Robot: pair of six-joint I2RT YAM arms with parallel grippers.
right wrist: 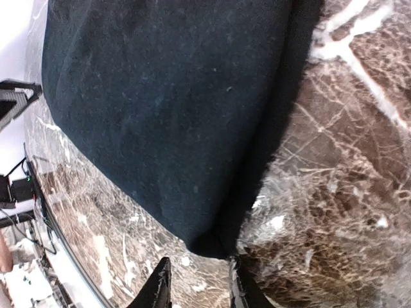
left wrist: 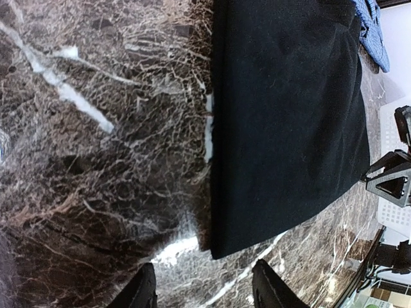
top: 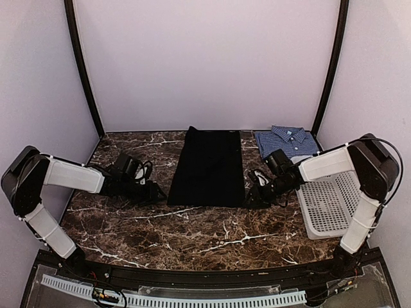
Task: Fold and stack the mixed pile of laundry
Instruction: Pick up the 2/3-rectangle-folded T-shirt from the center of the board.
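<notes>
The large garment (top: 207, 168) is showing plain black throughout. The shirt (top: 287, 141) is presenting a small blue-and-white check. The table (top: 160, 231) is displaying dark brown marble with white veining. The basket (top: 331, 208) is appearing white, perforated in a regular grid.

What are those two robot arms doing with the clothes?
They are folding laundry. The black garment lies flat in a long strip on the table. The left gripper and right gripper sit open at its near corners, holding nothing. The blue checked shirt lies folded at the back, by the white basket.
</notes>
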